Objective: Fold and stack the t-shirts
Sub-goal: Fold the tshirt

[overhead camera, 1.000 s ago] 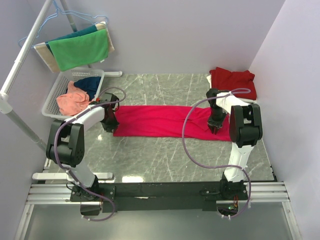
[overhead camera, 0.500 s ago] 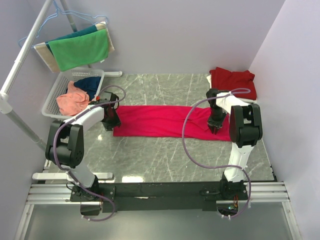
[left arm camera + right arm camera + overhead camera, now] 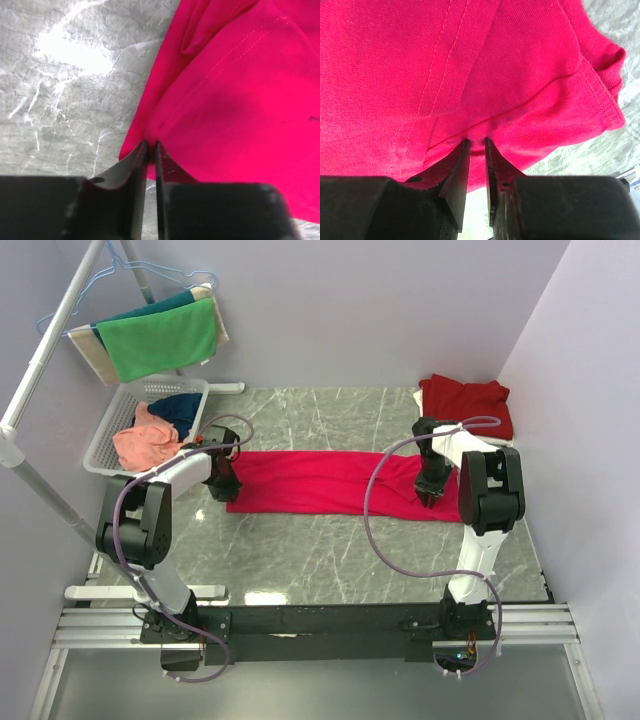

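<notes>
Quick one from us on the shirt fold. The bright pink-red shirt [image 3: 330, 483] is lying flat on the table [image 3: 330, 560], already narrowed into a long strip that runs left to right across the middle.

Both pincers are down on it, one at each end. In the left wrist view, the left gripper [image 3: 151, 145] has its jaws almost together, and the shirt's left edge is drawn to a point right between the tips. We read that as a thin pinch on the cloth. The right gripper [image 3: 477, 141] is the same story at the right end: jaws close together, with a pucker of fabric caught near a stitched seam.

The other shirts: the maroon shirt [image 3: 465, 400] sits folded in the far right corner. The salmon shirt [image 3: 145, 440] and the navy shirt [image 3: 182, 408] are bunched in the basket [image 3: 100, 445] at the far left.

Handling-wise, we'd guess it's light, floppy cotton knit with no stiffness at all. It'll sag and drag wherever it isn't held, and a single-layer pinch could slip. We reckon the best hold is on the hems and seams at the two ends, with both layers in the jaws so the fold travels together.

As for brands or writing, we can't read any. There's a tiny dark mark on the shirt in the left wrist view, but it's too small to tell what it is.
</notes>
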Robot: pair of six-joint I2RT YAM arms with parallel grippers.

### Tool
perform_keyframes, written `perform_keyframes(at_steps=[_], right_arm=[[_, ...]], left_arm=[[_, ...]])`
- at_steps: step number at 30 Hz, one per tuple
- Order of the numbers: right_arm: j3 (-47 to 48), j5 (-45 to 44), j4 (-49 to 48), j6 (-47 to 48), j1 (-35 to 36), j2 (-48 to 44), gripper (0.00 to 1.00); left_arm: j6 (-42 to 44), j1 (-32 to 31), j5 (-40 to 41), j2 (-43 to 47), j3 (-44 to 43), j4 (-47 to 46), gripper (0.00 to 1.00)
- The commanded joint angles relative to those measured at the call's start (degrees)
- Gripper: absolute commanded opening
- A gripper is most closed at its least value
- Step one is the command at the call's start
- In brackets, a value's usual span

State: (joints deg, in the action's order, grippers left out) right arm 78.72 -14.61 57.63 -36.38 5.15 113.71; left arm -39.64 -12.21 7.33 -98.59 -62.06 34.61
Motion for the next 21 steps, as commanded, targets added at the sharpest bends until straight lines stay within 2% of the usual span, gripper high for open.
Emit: perform_keyframes(at_steps=[1, 21], right_arm=[[-1.2, -1.1, -0.8, -0.8, 0.6, -1.1, 0.26], [-0.8, -1.1, -0.6, -1.2, 0.8, -0.9, 0.25]], left_arm=[[0.4, -0.1, 0.6, 0.8, -1.4, -0.1, 0.01], [-0.1, -0.6, 2.1, 8.7, 3.1, 5.7, 0.01]])
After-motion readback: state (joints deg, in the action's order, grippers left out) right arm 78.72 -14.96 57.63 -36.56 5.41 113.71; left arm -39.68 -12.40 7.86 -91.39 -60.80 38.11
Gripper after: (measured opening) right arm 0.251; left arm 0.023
